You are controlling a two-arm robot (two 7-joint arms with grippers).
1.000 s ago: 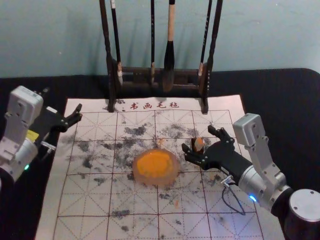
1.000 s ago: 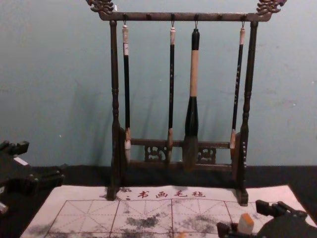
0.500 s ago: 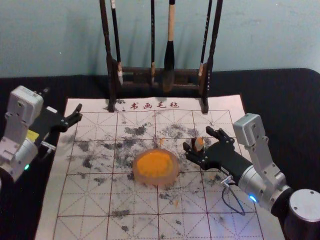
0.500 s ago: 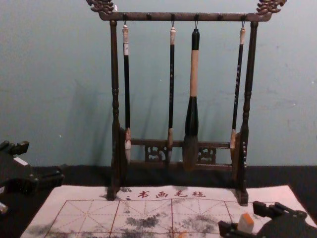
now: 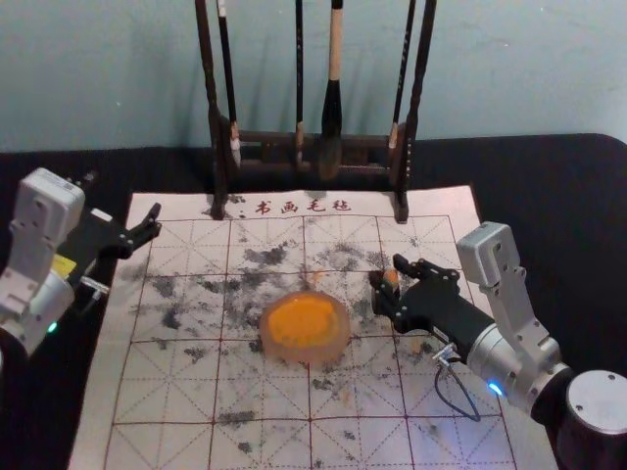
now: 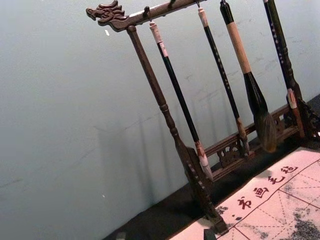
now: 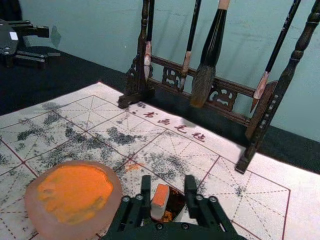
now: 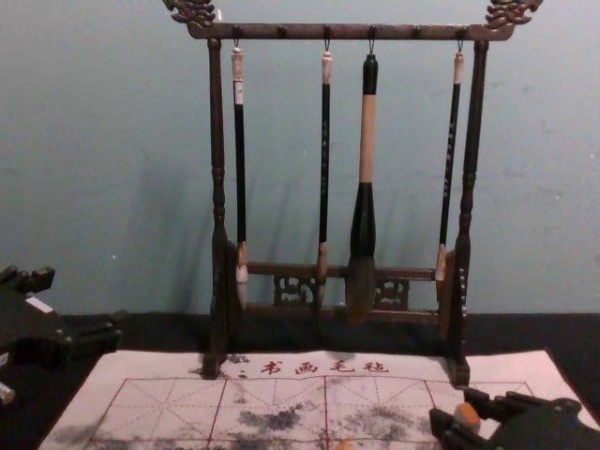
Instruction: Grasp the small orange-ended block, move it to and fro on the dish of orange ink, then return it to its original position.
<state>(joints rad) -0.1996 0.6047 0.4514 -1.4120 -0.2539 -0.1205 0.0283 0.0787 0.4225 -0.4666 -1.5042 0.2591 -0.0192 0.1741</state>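
The right claw [image 5: 386, 269], partly open, straddles the upright block [image 7: 159, 197] (whether it grips cannot be told) on the mat [image 5: 167, 392], its orange end up between the fingers, just right of the ink dish [image 5: 304, 354]. The fingers stand closer together than half a second earlier. The left claw [image 8: 86, 300] idles, open, at left.

head — high, forward-down | chest — lower, forward | shared: brush rack [image 8: 300, 32], mat [image 8: 178, 366]
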